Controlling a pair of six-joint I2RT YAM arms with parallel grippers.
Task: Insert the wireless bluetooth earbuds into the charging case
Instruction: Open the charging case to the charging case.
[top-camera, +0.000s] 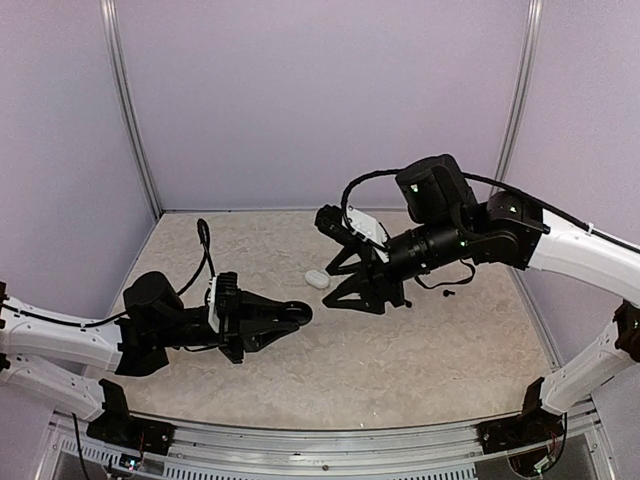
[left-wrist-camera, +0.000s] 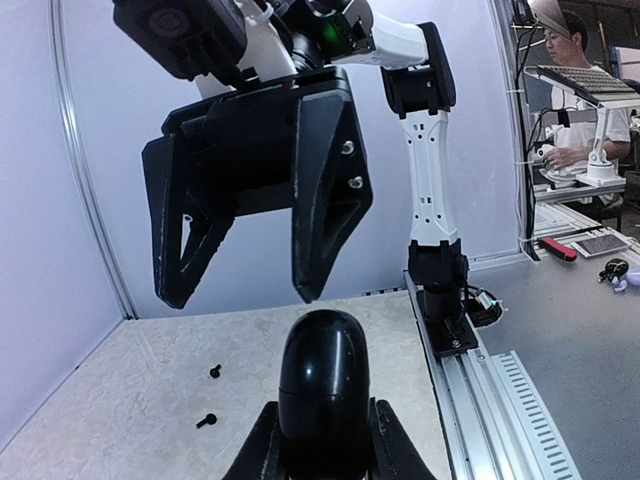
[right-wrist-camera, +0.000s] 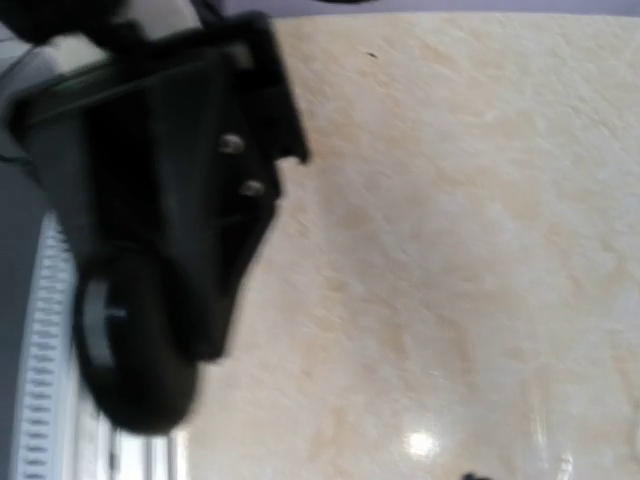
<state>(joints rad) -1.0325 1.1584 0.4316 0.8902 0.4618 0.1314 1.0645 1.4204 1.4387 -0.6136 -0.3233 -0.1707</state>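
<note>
White and glossy, the charging case lies on the beige speckled counter near its middle in the top view, touching neither arm. The right tool reaches in from 3 o'clock, high over the counter. Its two black fingers stand spread with nothing between them, and in the top view their tips end just beside the case on its 3 to 4 o'clock side. The left tool comes in from 8 o'clock and sits at about 7 o'clock of the case, near it but apart. It is clamped tight on a black rounded piece, which stands up between its fingers like a smooth dome in the left wrist view. Beyond that dome, on the counter under the right tool, lie two tiny dark bits, too small to say whether they are the earbuds. The right wrist view is blurred, showing mostly the left tool with its black rounded piece over the counter.
</note>
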